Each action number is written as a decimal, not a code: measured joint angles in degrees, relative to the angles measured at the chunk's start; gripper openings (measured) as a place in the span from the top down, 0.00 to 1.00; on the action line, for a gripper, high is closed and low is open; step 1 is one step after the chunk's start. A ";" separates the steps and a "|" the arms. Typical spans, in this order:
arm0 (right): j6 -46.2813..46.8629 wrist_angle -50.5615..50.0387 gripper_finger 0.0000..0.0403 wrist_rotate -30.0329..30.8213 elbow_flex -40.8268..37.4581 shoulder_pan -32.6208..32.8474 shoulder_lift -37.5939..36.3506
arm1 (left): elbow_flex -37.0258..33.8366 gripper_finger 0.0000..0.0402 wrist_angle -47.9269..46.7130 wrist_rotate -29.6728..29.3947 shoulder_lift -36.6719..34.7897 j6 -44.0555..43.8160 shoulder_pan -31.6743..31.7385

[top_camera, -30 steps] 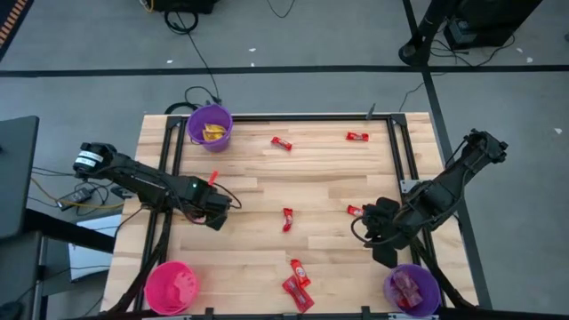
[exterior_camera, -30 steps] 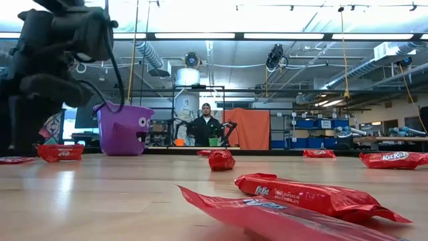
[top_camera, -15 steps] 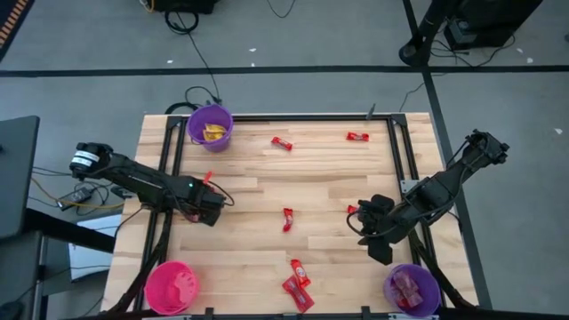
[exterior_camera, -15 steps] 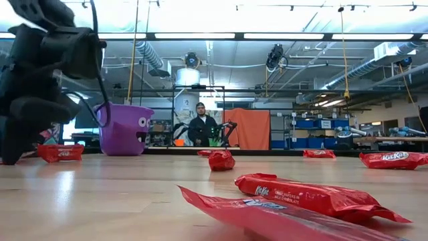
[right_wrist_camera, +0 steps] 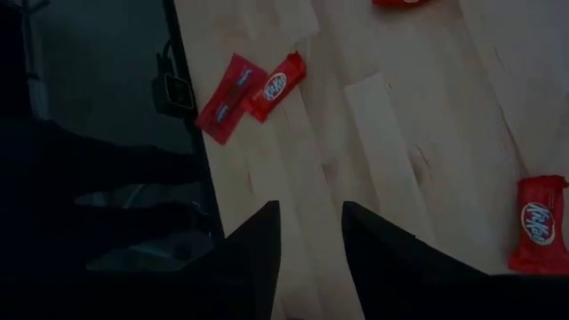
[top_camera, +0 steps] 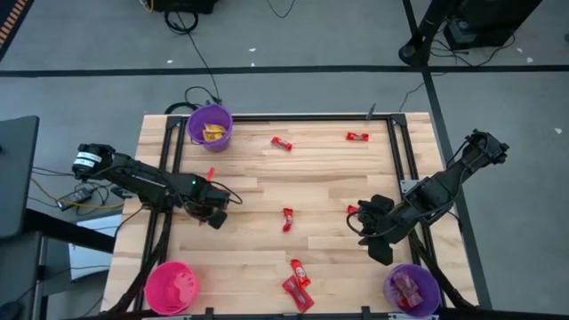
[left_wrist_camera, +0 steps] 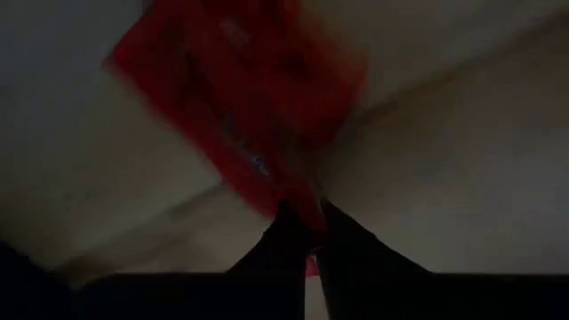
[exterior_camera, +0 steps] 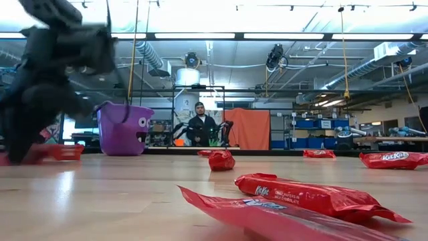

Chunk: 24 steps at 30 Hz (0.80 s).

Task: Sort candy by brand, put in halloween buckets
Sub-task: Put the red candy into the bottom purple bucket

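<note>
From above I see the left gripper (top_camera: 216, 212) low over the wooden table (top_camera: 258, 240), left of centre; loose red bars (top_camera: 287, 219) scattered across it. At table level, a glossy red KitKat wrapper (exterior_camera: 304, 195) lies nearest. My left wrist shows the fingers (left_wrist_camera: 289, 233) pinched on a crinkled red bar (left_wrist_camera: 253, 89). Right gripper (right_wrist_camera: 307, 240) hovers parted, empty.

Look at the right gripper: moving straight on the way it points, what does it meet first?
The right gripper, fingers apart, points along bare table; probably the paired red bars lie nearest its line, though depth is unclear.
</note>
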 joint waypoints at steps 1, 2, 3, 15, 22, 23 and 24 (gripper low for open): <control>-0.69 0.00 0.68 0.30 0.00 0.00 0.00 | 1.60 0.96 -0.15 0.37 -0.04 1.05 -0.21; -2.20 0.02 0.68 1.31 0.00 0.00 0.00 | 3.47 0.96 -0.10 0.73 -0.35 2.91 -0.57; -4.11 0.02 0.69 2.76 0.00 0.00 0.00 | 5.54 0.95 -0.21 1.09 -0.59 5.12 -1.00; -17.51 19.76 0.84 5.85 -0.02 -9.86 1.33 | 26.28 0.97 20.78 4.67 -0.62 33.53 -4.76; -18.09 32.40 0.85 4.28 -0.02 -15.74 5.01 | 27.34 0.97 37.57 5.57 -0.37 39.10 -5.27; -18.50 33.89 0.84 4.30 -0.02 -16.33 5.43 | 27.34 0.97 38.09 5.61 -0.37 39.19 -5.27; -19.59 35.64 0.83 4.44 -0.02 -16.88 5.73 | 27.34 0.97 38.32 5.83 -0.37 39.20 -5.27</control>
